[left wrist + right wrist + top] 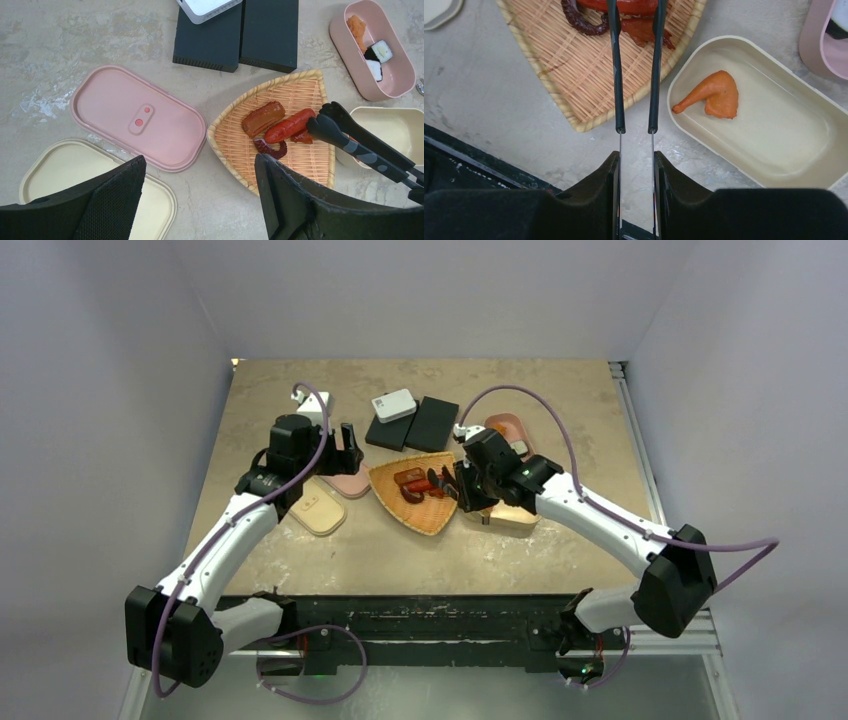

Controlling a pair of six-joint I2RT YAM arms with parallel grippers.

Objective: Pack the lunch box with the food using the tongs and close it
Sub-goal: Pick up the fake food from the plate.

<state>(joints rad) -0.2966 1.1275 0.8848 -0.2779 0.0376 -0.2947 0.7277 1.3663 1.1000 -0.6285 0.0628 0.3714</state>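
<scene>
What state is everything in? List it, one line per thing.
pink lunch box: open, partly filled
cream lunch box: open, one orange piece inside
pink lid: off, lying flat
cream lid: off, lying flat
wicker tray: loaded with several food pieces
tongs: gripped, tips at the red sausage
left gripper: open, empty
right gripper: shut on the tongs

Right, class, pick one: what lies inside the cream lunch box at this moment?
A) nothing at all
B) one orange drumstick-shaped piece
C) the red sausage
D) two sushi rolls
B: the right wrist view shows one orange drumstick-shaped piece alone in the cream box; the sushi rolls sit in the pink box and the red sausage lies on the wicker tray.
</scene>
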